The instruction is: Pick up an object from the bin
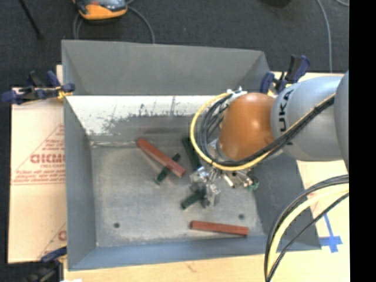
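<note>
The end effector (205, 188) hangs low in the right half of the bin (79, 157), directly over a small dark green stick (190, 202). The stick's long axis slants from near-left to far-right beneath it. Whether the end effector is open or closed, I cannot tell.

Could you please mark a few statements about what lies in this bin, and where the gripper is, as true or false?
1. Two reddish-brown bars lie in the bin: the back bar and the front bar. True.
2. The gripper is low in the bin, over a small dark green piece. True.
3. The two bars lie stacked on each other. False: they lie well apart.
4. The gripper is over the front bar. False: that bar lies apart from it, nearer the front wall.
5. A dark green stick meets the back bar at its lower end. True.
</note>
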Robot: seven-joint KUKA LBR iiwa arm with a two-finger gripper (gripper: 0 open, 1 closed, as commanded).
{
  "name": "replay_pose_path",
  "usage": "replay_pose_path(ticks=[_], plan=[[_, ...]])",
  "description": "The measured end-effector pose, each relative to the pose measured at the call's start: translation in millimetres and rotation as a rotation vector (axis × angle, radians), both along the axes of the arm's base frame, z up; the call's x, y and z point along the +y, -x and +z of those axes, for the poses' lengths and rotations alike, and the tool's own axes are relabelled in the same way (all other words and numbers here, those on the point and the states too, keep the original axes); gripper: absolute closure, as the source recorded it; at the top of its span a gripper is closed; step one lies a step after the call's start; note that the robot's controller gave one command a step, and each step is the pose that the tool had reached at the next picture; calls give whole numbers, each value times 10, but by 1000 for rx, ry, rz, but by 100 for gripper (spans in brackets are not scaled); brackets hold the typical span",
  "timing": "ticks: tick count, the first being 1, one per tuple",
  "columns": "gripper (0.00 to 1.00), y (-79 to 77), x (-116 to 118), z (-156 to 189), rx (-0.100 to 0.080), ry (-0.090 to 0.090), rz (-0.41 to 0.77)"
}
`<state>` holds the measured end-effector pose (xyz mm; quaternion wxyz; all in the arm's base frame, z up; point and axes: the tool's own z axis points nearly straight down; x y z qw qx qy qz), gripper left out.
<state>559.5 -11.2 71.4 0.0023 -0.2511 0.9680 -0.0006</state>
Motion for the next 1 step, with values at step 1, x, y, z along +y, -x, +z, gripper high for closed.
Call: replay_pose_path(ticks=[1], plan=[[100,130,-244,2034,2,1,162]])
